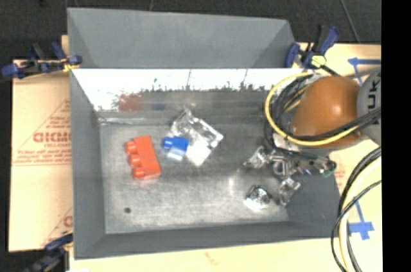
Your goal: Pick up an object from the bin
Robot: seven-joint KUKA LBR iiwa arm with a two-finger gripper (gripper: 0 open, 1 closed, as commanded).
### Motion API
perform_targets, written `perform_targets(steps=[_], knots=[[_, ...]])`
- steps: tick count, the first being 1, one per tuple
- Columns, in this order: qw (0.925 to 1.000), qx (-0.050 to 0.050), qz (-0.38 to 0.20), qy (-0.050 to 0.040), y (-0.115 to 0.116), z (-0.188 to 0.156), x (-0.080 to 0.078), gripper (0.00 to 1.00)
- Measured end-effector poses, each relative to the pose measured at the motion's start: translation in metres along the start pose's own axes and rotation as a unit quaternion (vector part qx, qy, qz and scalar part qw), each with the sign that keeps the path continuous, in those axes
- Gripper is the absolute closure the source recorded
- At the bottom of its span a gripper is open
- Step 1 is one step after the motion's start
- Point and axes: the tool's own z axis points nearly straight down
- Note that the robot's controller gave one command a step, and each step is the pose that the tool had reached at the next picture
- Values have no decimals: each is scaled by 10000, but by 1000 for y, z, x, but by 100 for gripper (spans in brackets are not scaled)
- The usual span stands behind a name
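Note:
My gripper is low in the bin's right part, under the arm's orange cover. Just to its lower left, a small crumpled silvery thing lies on the floor near the front wall, close to the gripper's metal parts; whether they touch I cannot tell. Left of the gripper, in the middle of the bin, lies a blue and white piece with a clear crinkled wrapper over its far side.
A red toy brick with round studs lies in the left part of the bin. Bare floor stretches between it and the silvery thing. The arm and its cables reach over the right rim.

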Motion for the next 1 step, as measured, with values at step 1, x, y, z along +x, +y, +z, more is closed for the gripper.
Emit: perform_targets(steps=[1], knots=[[9952,-18,-979,14,43,-2,2,0]])
